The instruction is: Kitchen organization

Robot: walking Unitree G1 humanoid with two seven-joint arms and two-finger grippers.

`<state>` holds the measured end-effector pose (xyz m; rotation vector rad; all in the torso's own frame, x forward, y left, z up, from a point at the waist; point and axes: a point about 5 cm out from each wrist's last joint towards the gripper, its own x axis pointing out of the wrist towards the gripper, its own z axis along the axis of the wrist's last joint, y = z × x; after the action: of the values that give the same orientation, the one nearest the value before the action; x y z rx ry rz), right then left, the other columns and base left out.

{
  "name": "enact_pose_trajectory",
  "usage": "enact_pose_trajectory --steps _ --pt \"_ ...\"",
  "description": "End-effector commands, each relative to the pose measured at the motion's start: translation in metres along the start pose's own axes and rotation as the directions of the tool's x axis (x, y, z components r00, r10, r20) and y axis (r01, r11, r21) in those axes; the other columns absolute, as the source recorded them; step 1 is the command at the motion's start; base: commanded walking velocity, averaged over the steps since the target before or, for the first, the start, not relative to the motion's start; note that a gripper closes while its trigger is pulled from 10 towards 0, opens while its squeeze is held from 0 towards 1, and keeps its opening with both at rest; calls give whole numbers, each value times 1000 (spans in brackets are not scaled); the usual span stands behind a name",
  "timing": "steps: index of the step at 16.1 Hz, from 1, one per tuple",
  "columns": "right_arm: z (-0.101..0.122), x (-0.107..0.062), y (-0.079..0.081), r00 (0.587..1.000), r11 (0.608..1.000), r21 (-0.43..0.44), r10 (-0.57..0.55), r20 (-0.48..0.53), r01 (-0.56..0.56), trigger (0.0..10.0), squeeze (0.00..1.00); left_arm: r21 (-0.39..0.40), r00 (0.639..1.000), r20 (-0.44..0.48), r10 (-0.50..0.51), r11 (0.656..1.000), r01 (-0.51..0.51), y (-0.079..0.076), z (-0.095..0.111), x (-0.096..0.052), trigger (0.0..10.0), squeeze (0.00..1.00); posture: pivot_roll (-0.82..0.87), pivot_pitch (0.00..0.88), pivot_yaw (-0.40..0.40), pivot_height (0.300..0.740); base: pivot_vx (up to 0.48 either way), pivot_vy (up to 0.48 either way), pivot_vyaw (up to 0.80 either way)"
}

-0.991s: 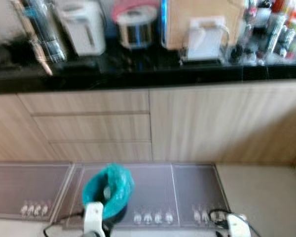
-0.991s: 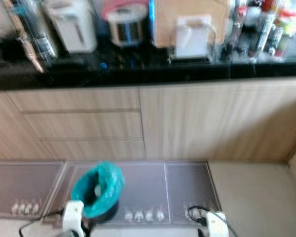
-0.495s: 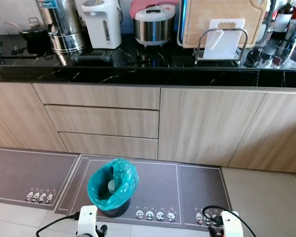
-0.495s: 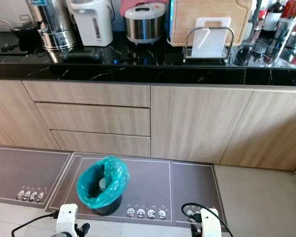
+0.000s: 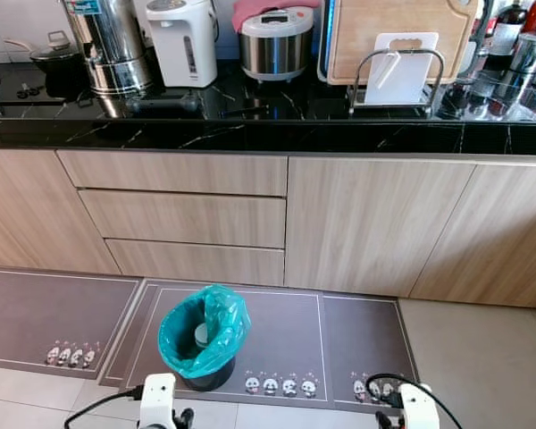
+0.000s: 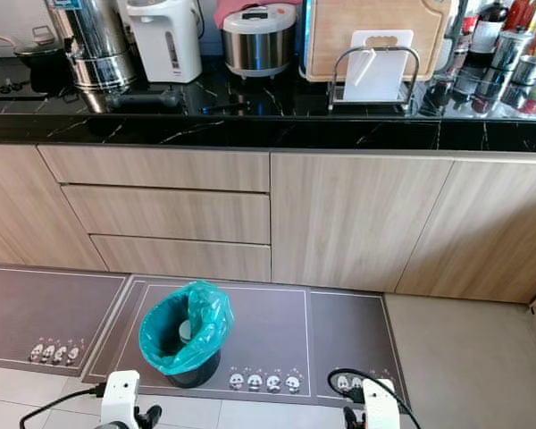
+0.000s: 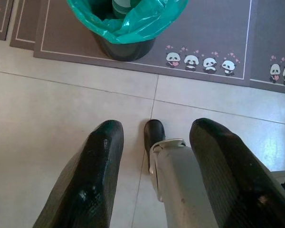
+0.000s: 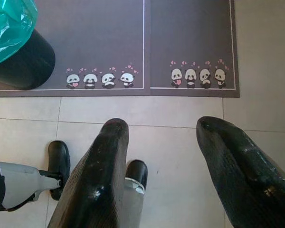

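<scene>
A: What are we facing?

B: We are looking at a black counter (image 5: pixel 250 134) over wood drawers (image 5: pixel 183 219). On it are standing a steel urn (image 5: pixel 116 45), a white kettle (image 5: pixel 183 40), a rice cooker (image 5: pixel 275 43) and a cutting board (image 5: pixel 393 36) behind a wire rack (image 5: pixel 400 80); bottles (image 5: pixel 518 36) are crowding the far right end.

A: And on the floor?

B: A black bin lined with a green bag (image 5: pixel 204 335) is sitting on a grey panda mat (image 5: pixel 339 344), just ahead of us and toward our left.

A: How are we holding the grippers?

B: We are hanging both low over the pale tiles. The left gripper (image 7: pixel 156 156) is keeping its fingers (image 7: pixel 97 175) spread with nothing between them, near the bin. The right gripper (image 8: pixel 166 156) is likewise spread and empty, its fingers (image 8: pixel 242 175) pointing toward the mat's edge.
</scene>
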<state>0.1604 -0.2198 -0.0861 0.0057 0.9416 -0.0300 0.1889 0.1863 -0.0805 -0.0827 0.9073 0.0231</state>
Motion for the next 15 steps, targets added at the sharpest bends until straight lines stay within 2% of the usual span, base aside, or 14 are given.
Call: enact_pose_trajectory --steps 1,15 --pt "1 0 0 1000 1000 -11 5 8 -5 10000 0 2 1000 -9 8 1000 -8 3 -2 -1 10000 0 65 0 30 740 0 0 0" --pt "8 1 -2 1000 1000 -9 -2 18 2 10000 0 -22 1000 2 11 1000 -11 2 3 1 10000 0 71 0 21 740 17 0 0"
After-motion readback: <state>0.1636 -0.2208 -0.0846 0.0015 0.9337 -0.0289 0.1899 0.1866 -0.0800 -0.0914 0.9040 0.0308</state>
